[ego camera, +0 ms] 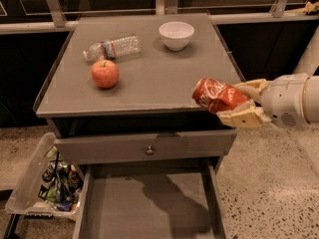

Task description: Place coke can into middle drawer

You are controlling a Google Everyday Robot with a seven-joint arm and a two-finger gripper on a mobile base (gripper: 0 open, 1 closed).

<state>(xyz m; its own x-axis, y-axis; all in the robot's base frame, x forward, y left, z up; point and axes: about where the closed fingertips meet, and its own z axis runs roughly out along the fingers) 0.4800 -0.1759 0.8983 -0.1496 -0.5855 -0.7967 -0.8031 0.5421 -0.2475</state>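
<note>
Gripper (230,102) w/ coke can (211,92), at cabinet (164,78) edge

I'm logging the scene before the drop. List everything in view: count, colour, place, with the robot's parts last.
coke can: one, red, held in the air off the cabinet's front right corner
middle drawer: one, grey, pulled open at the bottom, nothing on its floor
upper drawer front: one, grey with a small knob, closed
cabinet top: one, grey
apple: one, red, left on the top
plastic bottle: one, clear, lying behind the apple
bowl: one, white, back of the top
bin: one, clear, on the floor left, holding mixed items
gripper: one, beige, right, closed on the can
arm: one, white, entering from the right
</note>
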